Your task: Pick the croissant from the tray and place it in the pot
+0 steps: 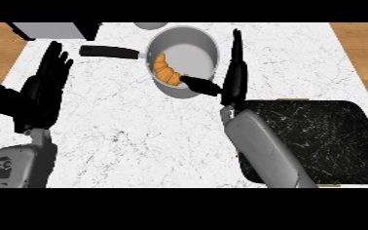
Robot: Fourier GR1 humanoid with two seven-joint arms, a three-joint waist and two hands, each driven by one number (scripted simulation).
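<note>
Right hand (231,80) is beside the pot (197,41), fingers straight, thumb at its rim. Left hand (42,95) rests open at the left. Croissant (166,70) lies inside the pot, long axis running near-to-far. Tray (320,126) sits at the right.

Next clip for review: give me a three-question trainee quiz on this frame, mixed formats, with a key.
1. True or false: the croissant lies inside the pot.
2. Multiple choice: where is the pot's handle? A) toward the left hand B) toward the tray C) hidden under the right hand
3. Fill in: the right hand's fingers are ____ (straight/curled), its thumb at the pot's rim.

Key: 1 true; 2 A; 3 straight.
</note>
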